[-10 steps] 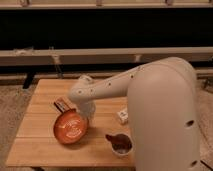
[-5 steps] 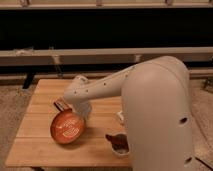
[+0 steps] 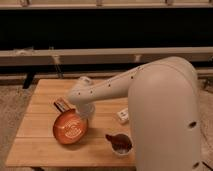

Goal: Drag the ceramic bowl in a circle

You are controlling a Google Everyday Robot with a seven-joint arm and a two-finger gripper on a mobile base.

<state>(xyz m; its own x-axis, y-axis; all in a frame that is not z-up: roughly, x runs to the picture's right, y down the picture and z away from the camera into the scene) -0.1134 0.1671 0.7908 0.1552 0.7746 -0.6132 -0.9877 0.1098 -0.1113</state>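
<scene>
Since the ceramic bowl (image 3: 69,127) is still on the table's (image 3: 40,152) left part with your gripper (image 3: 82,114) at its far rim, grip state unclear to me, your circle looks underway.

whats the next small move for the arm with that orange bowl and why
Probably keep sweeping the ceramic bowl along its arc, curving toward the table's open front-left. The gripper sits at the bowl's rear-right rim, and the small cup stands close on the right.
</scene>
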